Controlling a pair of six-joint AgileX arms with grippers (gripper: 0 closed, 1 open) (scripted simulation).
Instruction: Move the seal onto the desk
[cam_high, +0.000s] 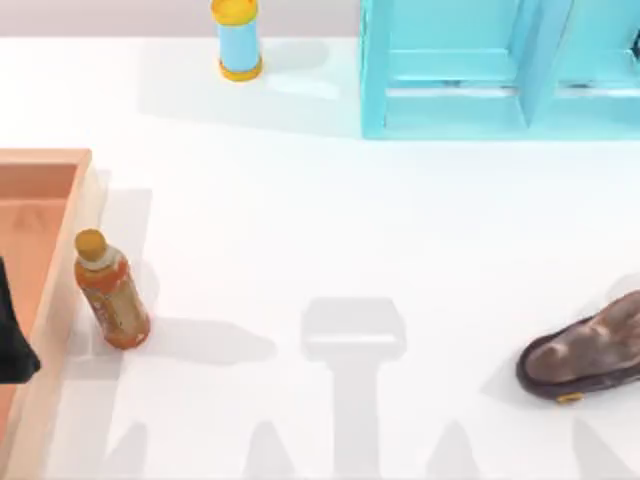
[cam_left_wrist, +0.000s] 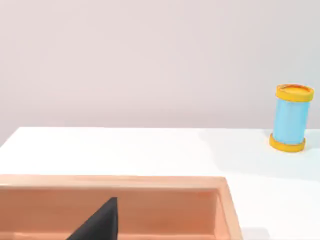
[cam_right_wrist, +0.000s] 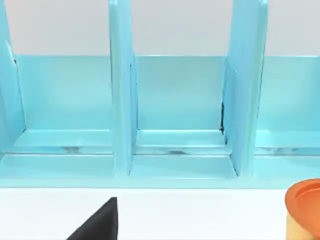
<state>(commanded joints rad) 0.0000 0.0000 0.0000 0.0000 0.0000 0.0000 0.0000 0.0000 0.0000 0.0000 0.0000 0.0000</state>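
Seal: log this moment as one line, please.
orange-lidded container upright before turquoise shelf, base cropped | left gripper over wooden tray | right gripper facing shelf | orange bottle on desk beside tray

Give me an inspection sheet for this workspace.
Surface: white desk, flat and plain.
Job's things: seal, not clearly seen.
Clutter: orange-lidded tan container before the shelf, partly cut off; wooden tray, orange bottle, blue cylinder, turquoise shelf, dark brown lump.
Grippers: left tool over the tray; right tool facing the shelf.
Cables: nothing seen.
Surroundings: pale wall.
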